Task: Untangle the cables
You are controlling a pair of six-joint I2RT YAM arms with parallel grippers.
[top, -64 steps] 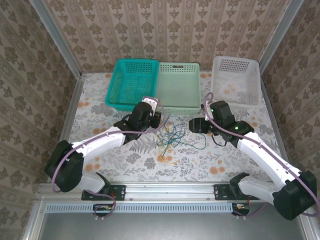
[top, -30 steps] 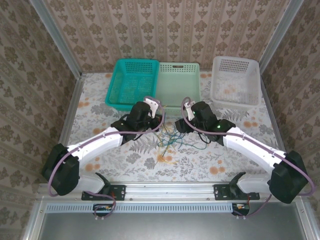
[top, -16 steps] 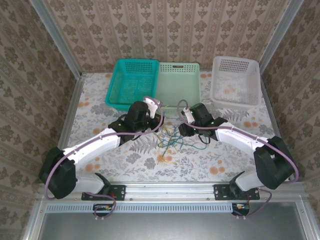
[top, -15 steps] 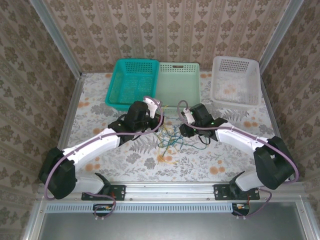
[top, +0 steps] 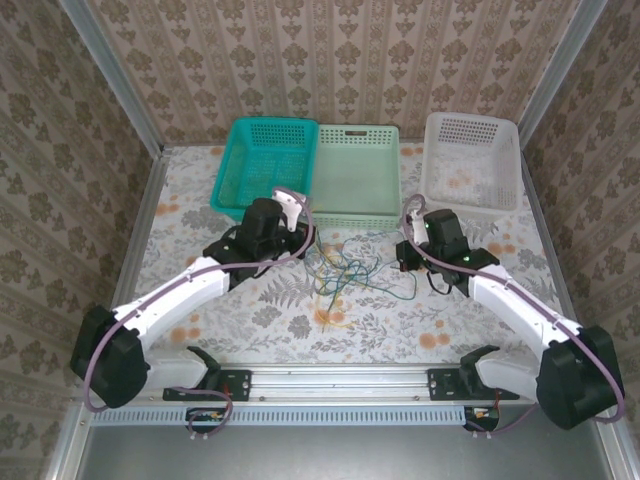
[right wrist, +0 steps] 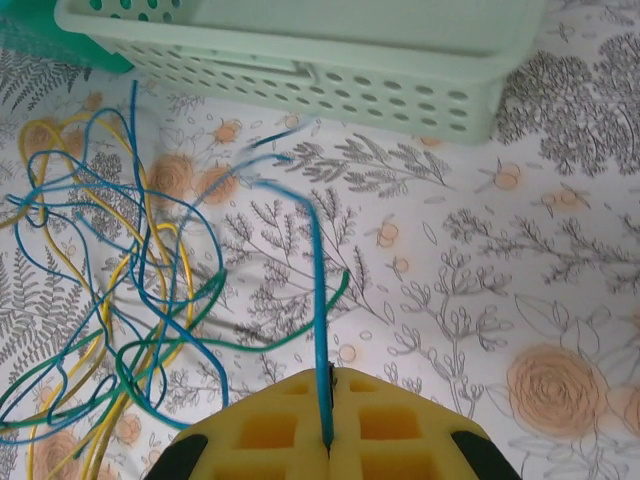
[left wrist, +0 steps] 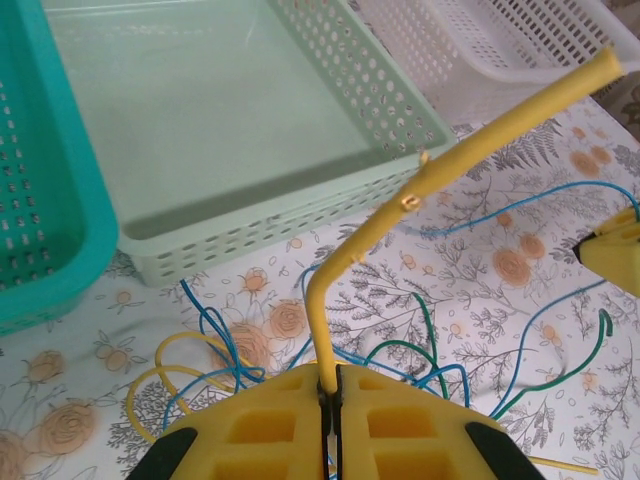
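At the far left of the table, a teal basket is standing near the back wall, and it is touching a pale green basket on its right side. Just in front of the teal basket, the left gripper is reaching toward the middle of the table. In the left wrist view, its yellow pads are pressing together on a yellow cable. This cable is rising from between the pads, bending once, and pointing up to the right with its free end in the air.

Between the two arms, the cables are lying in a loose tangle on the flowered cloth, in front of the pale green basket. They are yellow, blue and green, and they are crossing each other in many loops.

To the right of the tangle, the right gripper is hanging low over the table. In the right wrist view its jaws are closing tightly on a blue cable, which is running straight away from the pads and then bending left toward the tangle.

At the far right, a white basket is standing apart from the pale green one.
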